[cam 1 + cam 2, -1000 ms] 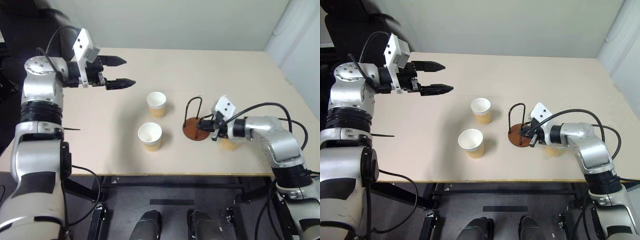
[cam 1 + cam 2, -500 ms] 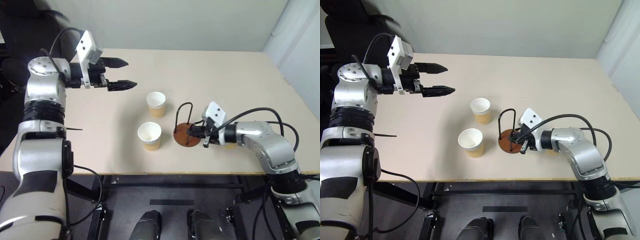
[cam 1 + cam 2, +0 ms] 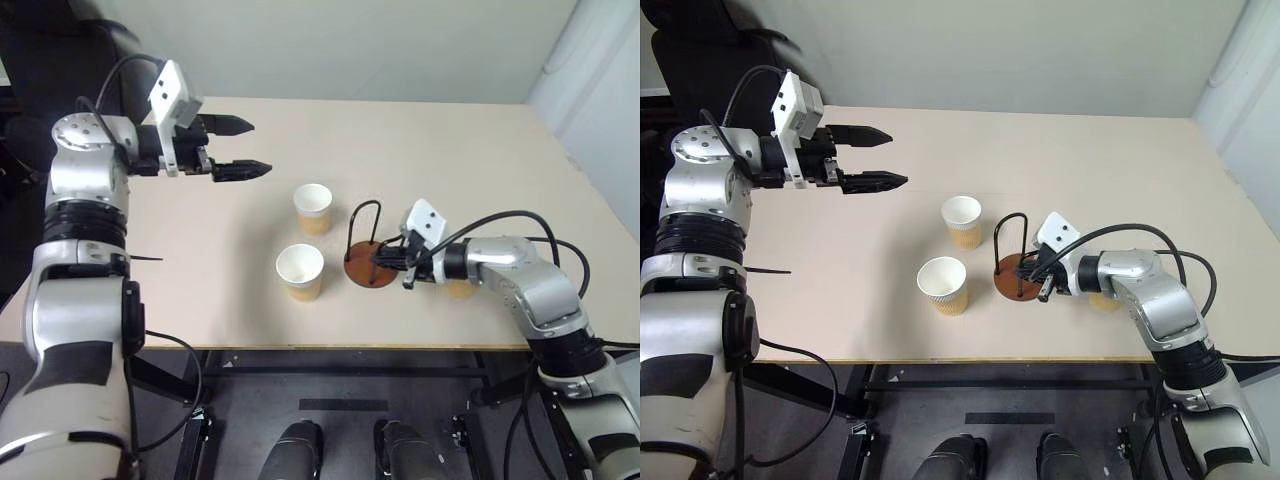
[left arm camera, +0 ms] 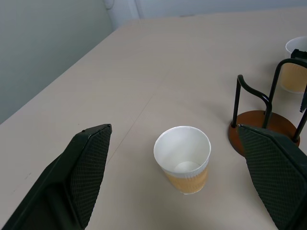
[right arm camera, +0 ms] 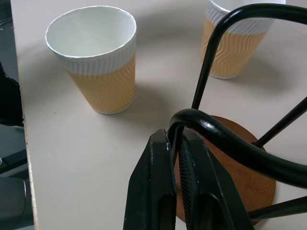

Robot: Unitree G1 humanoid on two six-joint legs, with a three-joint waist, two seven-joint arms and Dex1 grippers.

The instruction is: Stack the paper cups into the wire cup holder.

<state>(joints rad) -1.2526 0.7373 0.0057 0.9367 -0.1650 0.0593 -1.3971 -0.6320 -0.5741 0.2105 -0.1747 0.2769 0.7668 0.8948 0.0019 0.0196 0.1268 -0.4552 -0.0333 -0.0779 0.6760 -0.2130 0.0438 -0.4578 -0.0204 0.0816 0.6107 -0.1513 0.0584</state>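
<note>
Two paper cups stand upright mid-table, one farther back (image 3: 313, 207) and one nearer the front edge (image 3: 299, 272). A third paper cup (image 3: 460, 289) is mostly hidden behind my right forearm. Just right of the two cups stands the wire cup holder (image 3: 370, 270), a reddish-brown disc with black wire loops and no cup inside. My right gripper (image 3: 382, 258) is shut on one of its wire loops (image 5: 201, 125). Up at the back left, my left gripper (image 3: 258, 146) hangs open above the table, and the farther cup (image 4: 183, 160) sits beyond its fingertips.
The beige table (image 3: 200, 260) carries just the cups and the holder. Its front edge runs close below the nearer cup. A pale wall rises behind the table and dark equipment stands at the far left.
My right gripper has dragged the wire cup holder a short way left, closer to the two cups. The left arm and the cups have stayed put.
</note>
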